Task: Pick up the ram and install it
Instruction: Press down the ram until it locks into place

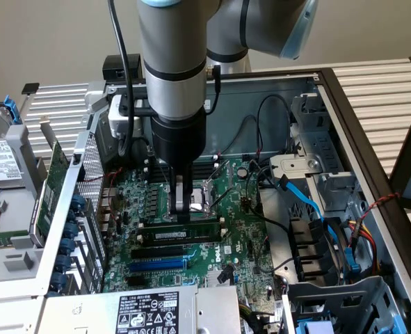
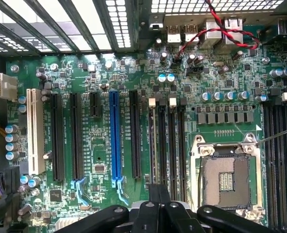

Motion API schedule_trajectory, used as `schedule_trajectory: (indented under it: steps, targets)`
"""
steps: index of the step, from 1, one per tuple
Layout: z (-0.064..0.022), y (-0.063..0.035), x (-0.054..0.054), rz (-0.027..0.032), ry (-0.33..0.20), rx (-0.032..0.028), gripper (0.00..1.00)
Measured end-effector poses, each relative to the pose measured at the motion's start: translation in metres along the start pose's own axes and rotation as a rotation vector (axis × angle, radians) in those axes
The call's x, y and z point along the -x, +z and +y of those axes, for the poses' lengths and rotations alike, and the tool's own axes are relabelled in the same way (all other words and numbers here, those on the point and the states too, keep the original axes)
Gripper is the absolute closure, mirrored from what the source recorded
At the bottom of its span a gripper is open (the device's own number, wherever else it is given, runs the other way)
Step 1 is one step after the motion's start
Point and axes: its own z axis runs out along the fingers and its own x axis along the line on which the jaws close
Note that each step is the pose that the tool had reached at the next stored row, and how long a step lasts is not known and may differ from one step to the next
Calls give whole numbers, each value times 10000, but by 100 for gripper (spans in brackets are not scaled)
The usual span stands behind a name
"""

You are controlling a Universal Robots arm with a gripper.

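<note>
The ram (image 1: pixel 195 232), a narrow green stick with a white label strip, stands on edge along a black memory slot near the middle of the motherboard (image 1: pixel 240 243). My gripper (image 1: pixel 182 217) hangs straight down from the arm, its fingers pressed together on the stick's top edge near its middle. In the wrist view my gripper (image 2: pixel 159 190) is shut over the row of black memory slots (image 2: pixel 172 145) beside the CPU socket (image 2: pixel 226 177).
An upright green expansion card (image 1: pixel 52 188) stands outside the case wall at the exterior view's left. Blue cables (image 1: pixel 316 209) and drive cages crowd the exterior view's right. A blue slot (image 1: pixel 160 264) and the labelled power supply (image 1: pixel 146 313) lie nearer the camera.
</note>
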Motion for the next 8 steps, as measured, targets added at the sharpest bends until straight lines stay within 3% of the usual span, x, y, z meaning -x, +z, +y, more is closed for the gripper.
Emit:
schedule_trajectory:
  steps: [8]
  targets:
    - [17,32,31,151,7,-11,89]
